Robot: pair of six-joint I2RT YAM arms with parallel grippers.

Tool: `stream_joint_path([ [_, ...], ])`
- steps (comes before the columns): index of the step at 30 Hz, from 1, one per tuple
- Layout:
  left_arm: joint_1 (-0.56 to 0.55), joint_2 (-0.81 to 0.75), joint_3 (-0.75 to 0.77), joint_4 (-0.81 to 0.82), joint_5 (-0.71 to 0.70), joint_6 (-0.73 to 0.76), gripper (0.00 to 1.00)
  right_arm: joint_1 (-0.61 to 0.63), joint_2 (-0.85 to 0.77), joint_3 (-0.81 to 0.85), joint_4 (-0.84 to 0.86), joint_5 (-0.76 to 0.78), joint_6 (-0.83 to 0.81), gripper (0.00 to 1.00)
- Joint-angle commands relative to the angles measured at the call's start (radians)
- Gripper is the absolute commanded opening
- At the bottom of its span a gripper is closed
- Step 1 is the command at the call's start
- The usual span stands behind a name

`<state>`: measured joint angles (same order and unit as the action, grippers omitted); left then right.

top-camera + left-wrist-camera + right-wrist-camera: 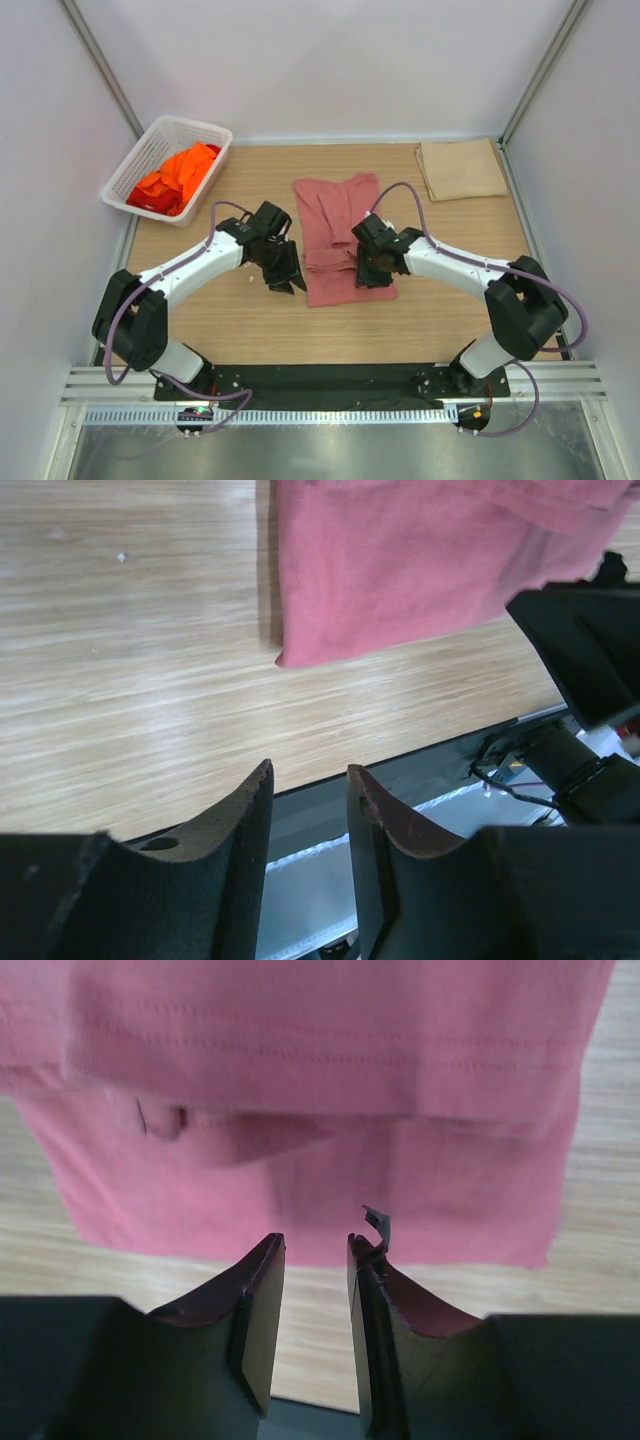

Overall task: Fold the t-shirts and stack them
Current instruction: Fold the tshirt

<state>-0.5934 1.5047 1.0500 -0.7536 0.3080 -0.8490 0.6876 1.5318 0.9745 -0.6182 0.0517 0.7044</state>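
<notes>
From above: the pink shirt (pixel 335 235) lies folded on the desk (pixel 250 320) between my left gripper (pixel 288 276) and right gripper (pixel 367 270) (orange shirts (pixel 182 172) sit in the basket (pixel 190 125)). Left wrist: jaws apart, empty, near its corner. Right wrist: jaws apart, empty, at its edge.

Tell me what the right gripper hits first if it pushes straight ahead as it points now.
The salmon-pink t-shirt: its folded layers fill the wrist view right ahead of the open right gripper. Depth is unclear, so it might touch the table first.
</notes>
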Motion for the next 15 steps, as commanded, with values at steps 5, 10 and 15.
stream_joint_path([
  [5,0.006,-0.150,-0.082,-0.059,-0.032,-0.022,0.31,0.027,0.105,0.069,0.178,0.103,0.063,0.38],
  [10,0.018,-0.211,-0.114,-0.076,-0.035,-0.033,0.30,0.027,0.160,0.159,0.153,0.174,0.023,0.40],
  [15,0.024,-0.262,-0.128,-0.090,-0.035,-0.042,0.30,-0.031,0.249,0.307,0.110,0.204,-0.022,0.44],
])
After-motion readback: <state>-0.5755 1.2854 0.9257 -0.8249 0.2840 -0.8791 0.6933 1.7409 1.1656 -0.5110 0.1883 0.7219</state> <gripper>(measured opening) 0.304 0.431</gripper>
